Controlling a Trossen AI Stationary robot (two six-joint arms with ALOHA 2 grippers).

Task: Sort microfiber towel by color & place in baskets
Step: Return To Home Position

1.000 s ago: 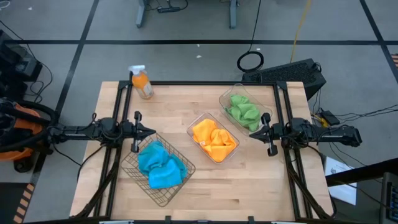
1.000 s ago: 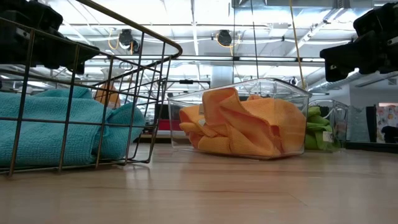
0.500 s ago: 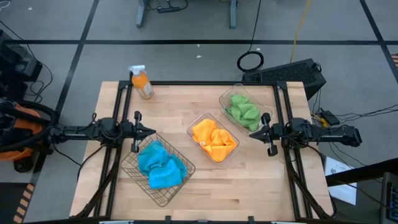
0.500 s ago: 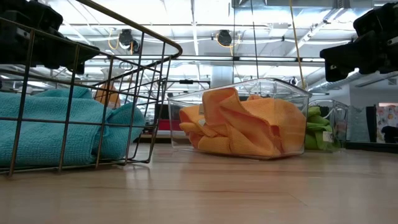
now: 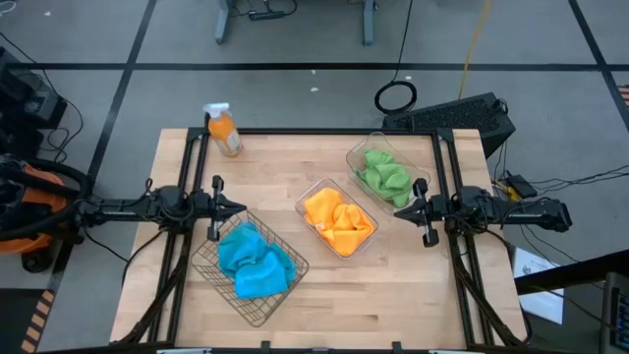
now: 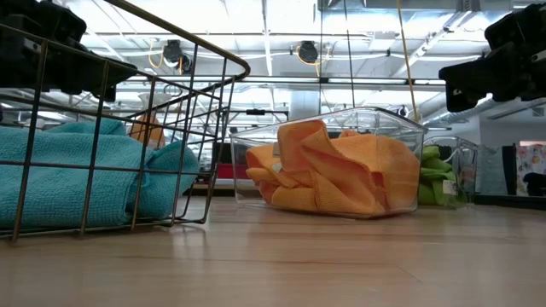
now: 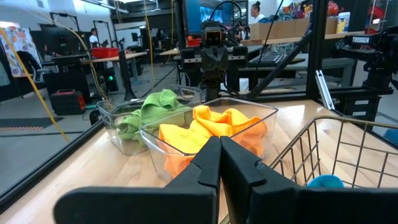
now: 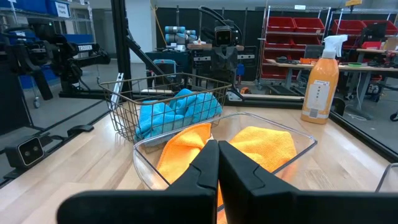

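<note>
Hovering left of the middle clear tub [image 5: 301, 204], above the tabletop [image 5: 295, 157], with the left pincer [image 5: 239, 207] pressed together on nothing, tip aimed at that tub. Hovering right of the same tub with the right pincer [image 5: 398, 209], likewise pressed together and empty, tip aimed back at the tub. Shows in each wrist view as two dark fingers [image 7: 208, 163] meeting along one seam.

Holds the orange towels [image 5: 336, 220] crumpled inside that middle tub, filling most of it, with one fold rising close to the rim in the low view. Sets a second clear tub [image 5: 351, 157] just beside it on the far-right side, turned to the same slant, with the green towels [image 5: 383, 175] bunched inside. Cannot tell whether the two tubs touch. Shows, in the low view, the green towels peeking past the middle tub's right end. Sets a dark wire basket [image 5: 275, 239] near the middle tub on its near-left side, with the blue towels [image 5: 254, 261] heaped inside, below the wire rim. Stands an orange spray bottle [image 5: 224, 130] upright well apart from the middle tub, off to its far left, close to the tabletop's back corner. Puts the middle tub between the wire basket and the second clear tub, all three on one diagonal across the tabletop.
</note>
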